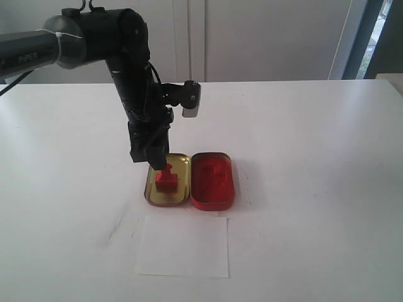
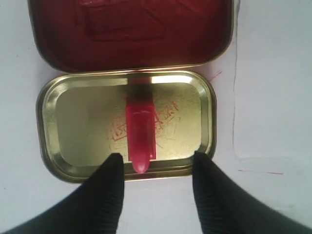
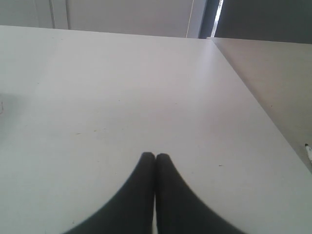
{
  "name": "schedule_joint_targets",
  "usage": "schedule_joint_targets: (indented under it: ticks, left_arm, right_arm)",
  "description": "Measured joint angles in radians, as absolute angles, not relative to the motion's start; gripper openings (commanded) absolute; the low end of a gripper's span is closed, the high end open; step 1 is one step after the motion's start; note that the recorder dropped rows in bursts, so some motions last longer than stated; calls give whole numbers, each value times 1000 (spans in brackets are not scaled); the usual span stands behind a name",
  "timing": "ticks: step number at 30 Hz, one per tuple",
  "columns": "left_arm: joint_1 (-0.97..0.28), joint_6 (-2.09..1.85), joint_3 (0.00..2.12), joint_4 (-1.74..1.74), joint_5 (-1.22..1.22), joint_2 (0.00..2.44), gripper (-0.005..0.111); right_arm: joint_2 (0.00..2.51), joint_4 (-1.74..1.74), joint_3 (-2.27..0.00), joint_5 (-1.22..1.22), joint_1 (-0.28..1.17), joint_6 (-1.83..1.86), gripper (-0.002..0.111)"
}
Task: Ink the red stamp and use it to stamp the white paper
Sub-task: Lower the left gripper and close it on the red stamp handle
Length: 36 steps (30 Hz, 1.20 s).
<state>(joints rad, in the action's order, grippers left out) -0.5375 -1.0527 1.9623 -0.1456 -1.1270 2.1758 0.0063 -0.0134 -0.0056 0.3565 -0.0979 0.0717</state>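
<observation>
The red stamp (image 1: 167, 179) stands upright inside the gold rectangular tin lid (image 1: 150, 190), its knob handle pointing up. In the left wrist view the stamp (image 2: 140, 131) sits between the spread fingers, untouched, on red smears in the lid (image 2: 78, 122). My left gripper (image 1: 157, 162) hangs just above the stamp, open (image 2: 157, 157). The red ink-pad tin (image 1: 213, 181) lies against the lid on its right. The white paper (image 1: 182, 246) lies flat in front of both tins. My right gripper (image 3: 155, 156) is shut on nothing over bare table and is out of the exterior view.
The white table (image 1: 315, 138) stretches around the tins and paper. The left arm (image 1: 126, 69) reaches in from the upper left. In the right wrist view the table's edge (image 3: 258, 112) runs beside a second surface, with a wall behind.
</observation>
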Motion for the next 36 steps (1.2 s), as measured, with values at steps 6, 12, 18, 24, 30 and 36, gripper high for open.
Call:
schedule_joint_targets:
  ticks: [6,12,18,24,30,36]
  left_arm:
    - [-537,-1039,1962,-152,-1127,2187,51]
    - [-537,-1008,1962,-152,-1107,2224,51]
    - [-537,-1006,1962,-156,-1073,2246,51]
    - [-537,-1006,1962,-160,-1042,2248,51]
    - [-537,-997,1962,-160,-1036,2275,51]
    - [-537,-989,1962,-160,-1032,2283,51]
  right_arm:
    - [6,-13,-6,357,-98,72,0]
    - [6,-13,-6,357,-98,72,0]
    - [6,-13,-6,357,-98,72,0]
    - [6,-13,-6,357,-98,72,0]
    - [6,-13,-6,357,-98,72,0]
    - [6,-13,-6,357,-98,72,0]
